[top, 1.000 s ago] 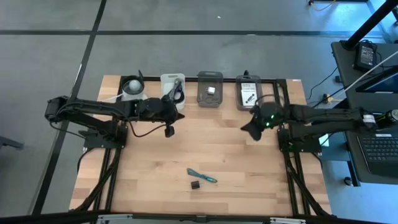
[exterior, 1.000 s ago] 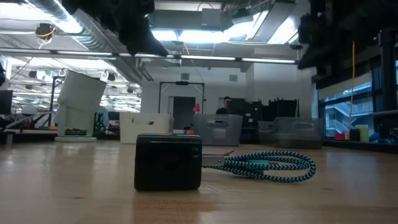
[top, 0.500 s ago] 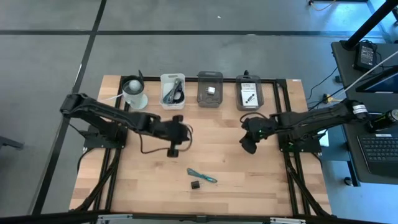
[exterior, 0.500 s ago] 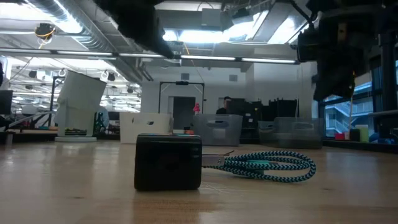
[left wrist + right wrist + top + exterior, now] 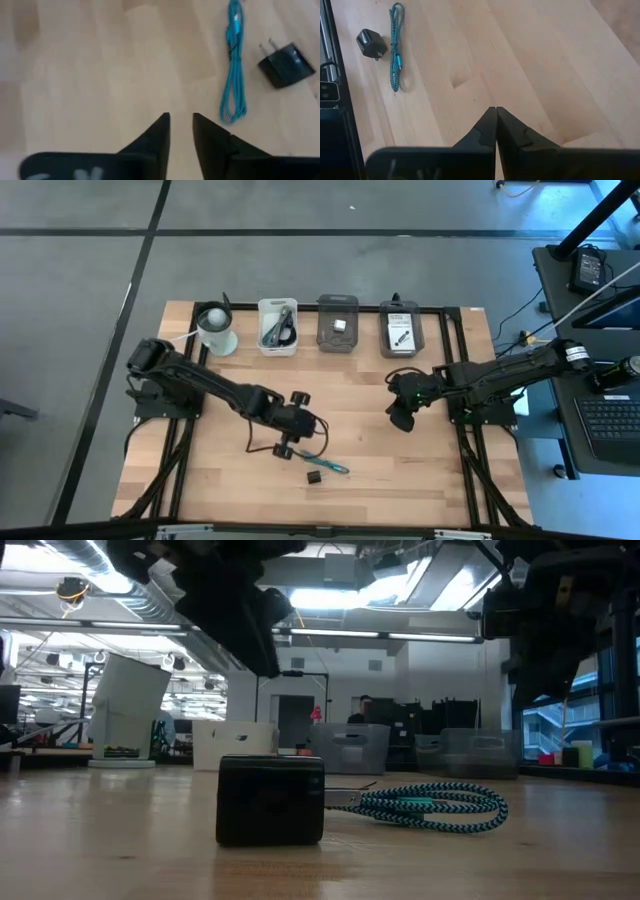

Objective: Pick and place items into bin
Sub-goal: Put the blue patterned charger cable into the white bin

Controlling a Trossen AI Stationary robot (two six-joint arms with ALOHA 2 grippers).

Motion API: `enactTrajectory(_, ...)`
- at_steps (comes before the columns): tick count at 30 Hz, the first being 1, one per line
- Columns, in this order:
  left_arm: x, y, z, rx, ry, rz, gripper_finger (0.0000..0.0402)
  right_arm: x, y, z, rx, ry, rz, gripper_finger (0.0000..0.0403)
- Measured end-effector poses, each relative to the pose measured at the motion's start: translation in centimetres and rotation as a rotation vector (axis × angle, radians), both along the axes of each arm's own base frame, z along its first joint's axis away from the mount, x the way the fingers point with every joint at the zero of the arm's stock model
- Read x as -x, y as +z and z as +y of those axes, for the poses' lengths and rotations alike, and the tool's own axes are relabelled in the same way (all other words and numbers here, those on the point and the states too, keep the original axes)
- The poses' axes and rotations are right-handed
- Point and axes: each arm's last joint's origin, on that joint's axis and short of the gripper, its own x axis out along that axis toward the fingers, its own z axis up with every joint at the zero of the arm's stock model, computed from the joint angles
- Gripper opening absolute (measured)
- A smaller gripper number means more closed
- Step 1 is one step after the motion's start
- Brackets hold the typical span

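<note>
Nearest to us on the worktop [image 5: 230,480] lie the two items not yet binned: a tiny black block [image 5: 315,477] — in the left wrist view it shows plug prongs, like a charger — and just beside it a teal braided cable [image 5: 325,463], loosely folded.

Just behind them hangs the left gripper [image 5: 287,442]. A second ago it was back by the bins; since then the arm has swung out across the wood to a spot right next to the cable. Its jaws, which were closed, now stand a narrow gap apart with nothing between them. We judge that it is setting up to pick one of these two.

Farther back and to the right, the right gripper [image 5: 398,418] waits over bare wood, fingers pressed together and empty. It too has drifted slightly forward from the bins.

At the far edge sit the containers: a white cup [image 5: 214,330], a white bin [image 5: 277,327] holding dark items, a grey bin [image 5: 338,323] with a small white cube, and another grey bin [image 5: 400,328] holding a printed card.
</note>
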Motion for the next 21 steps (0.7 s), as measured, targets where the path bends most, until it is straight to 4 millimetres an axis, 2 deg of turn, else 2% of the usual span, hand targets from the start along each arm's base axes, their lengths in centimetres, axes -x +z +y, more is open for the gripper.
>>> enactTrajectory(10, -2.2, -3.4, -2.2, 0.029, -0.065, 0.079, 0.0162, 0.0, 0.0, 0.0, 0.016, 0.018, -0.003, 0.0009)
enactTrajectory(16, -3.1, -5.3, -3.7, 0.13, -0.115, 0.074, 0.0175, 0.0, 0.0, 0.0, 0.021, 0.023, 0.001, 0.0009)
enactTrajectory(21, -3.4, -6.7, -4.3, 0.143, -0.118, 0.092, 0.0174, 0.1, 0.0, 0.0, 0.033, 0.039, 0.0, 0.0009)
